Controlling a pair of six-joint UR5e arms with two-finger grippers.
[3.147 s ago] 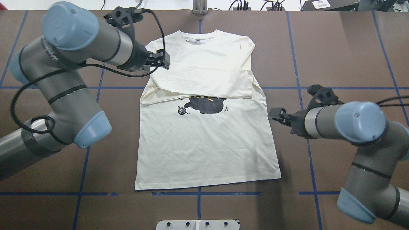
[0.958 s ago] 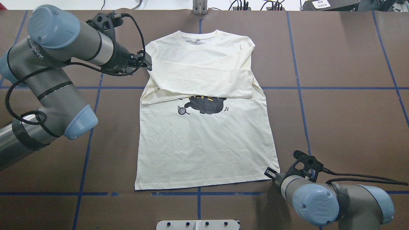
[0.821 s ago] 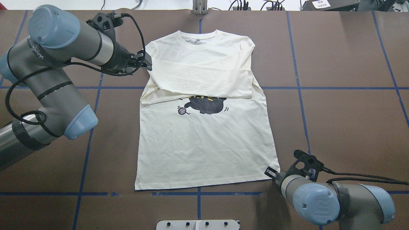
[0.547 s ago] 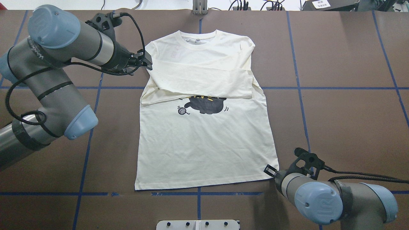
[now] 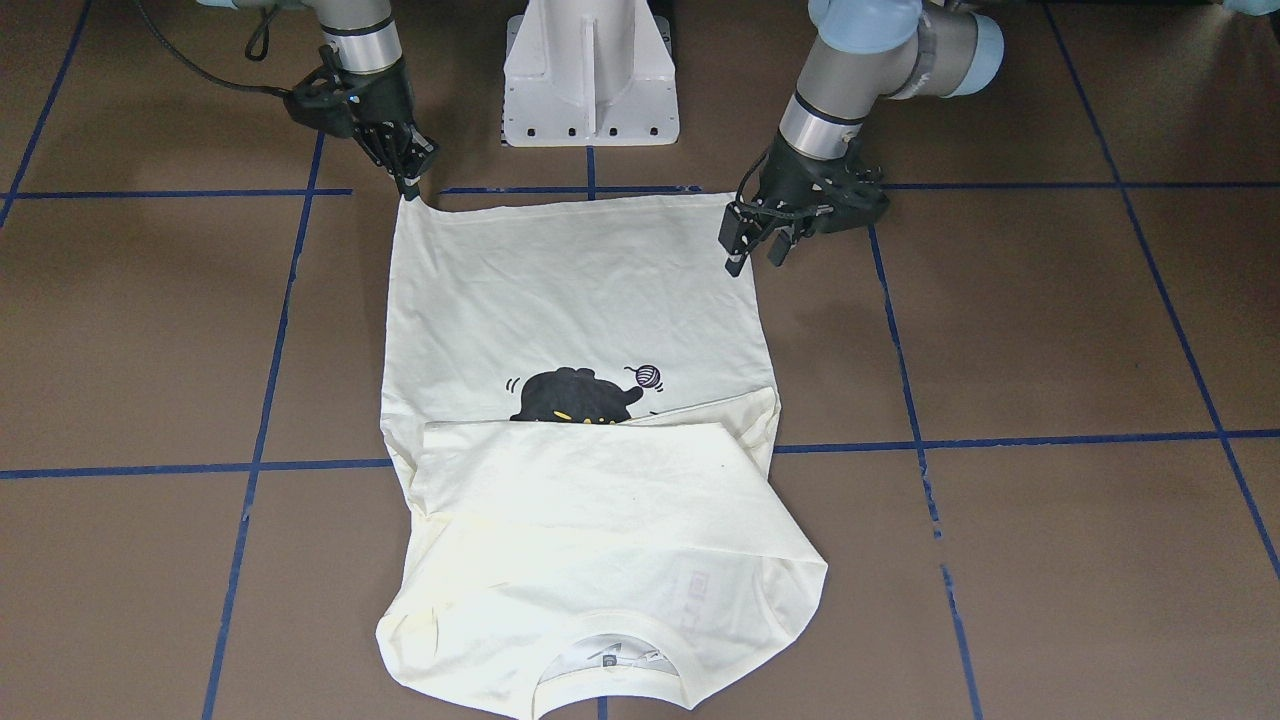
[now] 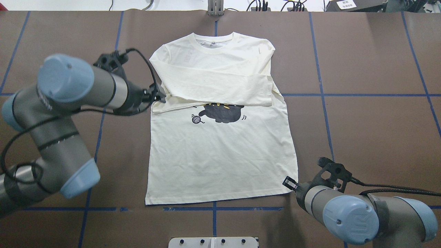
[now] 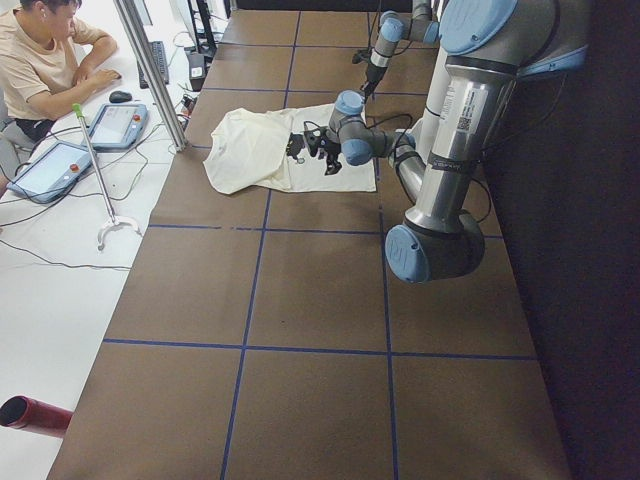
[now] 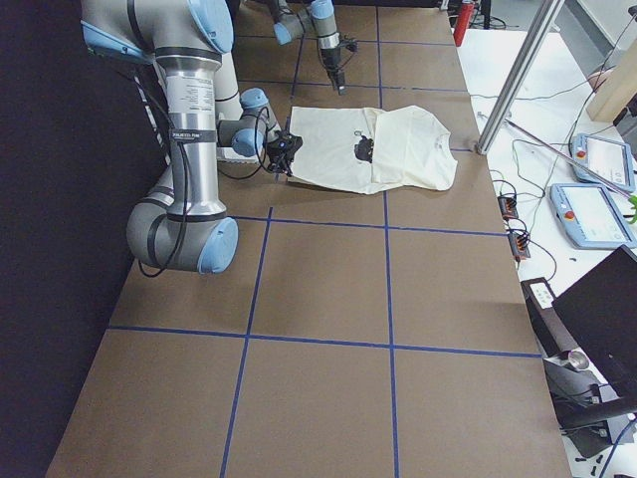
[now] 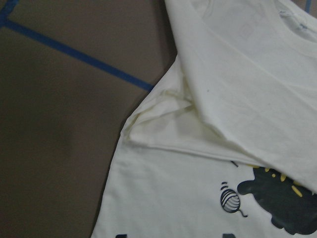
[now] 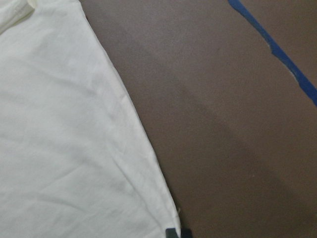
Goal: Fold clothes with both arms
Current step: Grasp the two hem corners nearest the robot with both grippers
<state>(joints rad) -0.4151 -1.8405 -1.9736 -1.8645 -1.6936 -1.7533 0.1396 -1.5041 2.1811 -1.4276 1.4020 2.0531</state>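
Cream shirt [image 6: 220, 158] is lying flat, print up, mid-worktop [image 6: 361, 131], sleeves folded across its chest. Soft, light and limp, it is probably best pinched at hem corners. Jaws of the right arm [image 6: 348, 213] seem to be nipping one hem corner; those of the left arm [image 6: 103, 89] are hanging open, empty, beside a sleeve fold.

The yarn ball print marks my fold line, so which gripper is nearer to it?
Left. The left gripper is beside the shirt's left edge, by the folded sleeve, close to the yarn ball. The right gripper is at the shirt's bottom right corner, much farther away.
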